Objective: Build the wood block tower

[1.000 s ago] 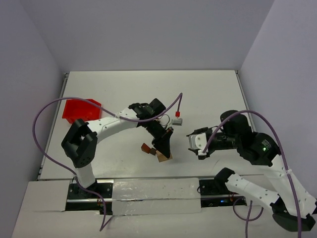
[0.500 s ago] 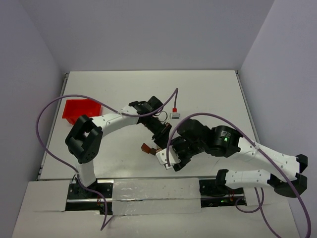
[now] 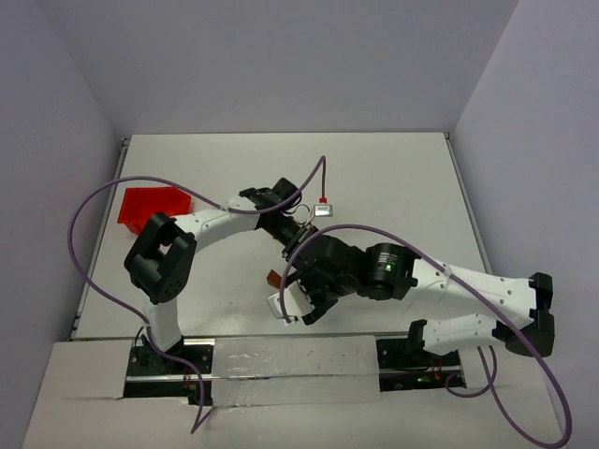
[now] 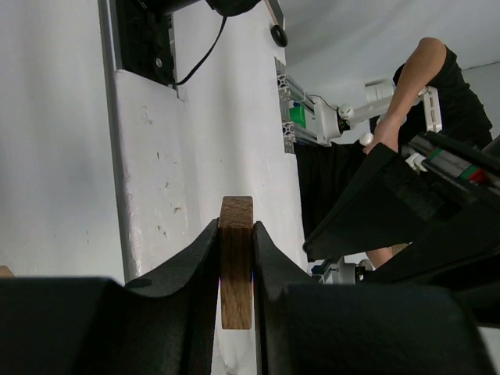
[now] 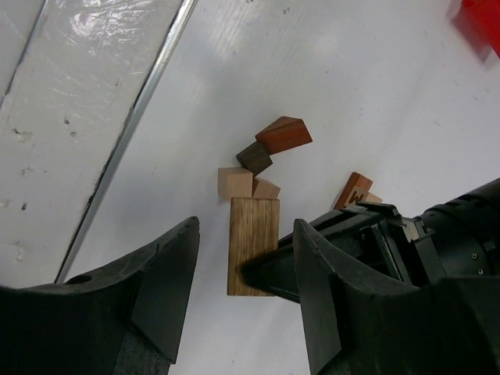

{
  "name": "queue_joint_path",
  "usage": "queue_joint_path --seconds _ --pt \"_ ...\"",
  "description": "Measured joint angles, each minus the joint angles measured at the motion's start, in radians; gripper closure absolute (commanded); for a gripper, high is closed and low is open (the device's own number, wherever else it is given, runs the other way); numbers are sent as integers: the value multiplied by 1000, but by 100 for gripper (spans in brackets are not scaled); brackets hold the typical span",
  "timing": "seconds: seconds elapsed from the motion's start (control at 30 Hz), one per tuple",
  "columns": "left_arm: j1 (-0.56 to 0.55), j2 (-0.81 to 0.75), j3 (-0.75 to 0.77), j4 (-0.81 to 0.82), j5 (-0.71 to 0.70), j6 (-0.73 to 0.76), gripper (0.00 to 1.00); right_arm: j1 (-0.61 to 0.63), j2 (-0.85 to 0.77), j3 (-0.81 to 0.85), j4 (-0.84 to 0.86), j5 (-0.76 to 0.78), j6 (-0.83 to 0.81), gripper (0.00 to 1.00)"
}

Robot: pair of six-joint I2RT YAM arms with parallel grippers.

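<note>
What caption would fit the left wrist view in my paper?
Left claw shut on a thin brown wood block, with the white table behind it.

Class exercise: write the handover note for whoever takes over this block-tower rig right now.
Left gripper: shut on the tan wooden bar, held low and flat.
Right gripper: open, empty, above that bar.
Blocks: reddish-brown wedge, dark brown cube and light tan cube clustered at one end of the bar; another reddish-brown block apart. Red plastic bin at the left.
Done: nothing stacked.
Left: set the bar as base, stack the rest.
</note>
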Motion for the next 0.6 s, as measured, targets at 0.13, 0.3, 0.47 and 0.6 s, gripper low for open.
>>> queue_joint_path --seconds 0.13,0.3,0.47,0.6 --pt "0 0 -4 11 3 -15 99 2 31 -6 18 23 -4 42" --pt "0 0 -27 45 1 -64 99 3 73 -8 22 51 -8 43" --pt "0 0 -32 64 -7 -97 99 4 103 -8 22 68 0 43" --pt "0 0 -37 71 -7 -104 100 4 103 -12 30 81 0 43"
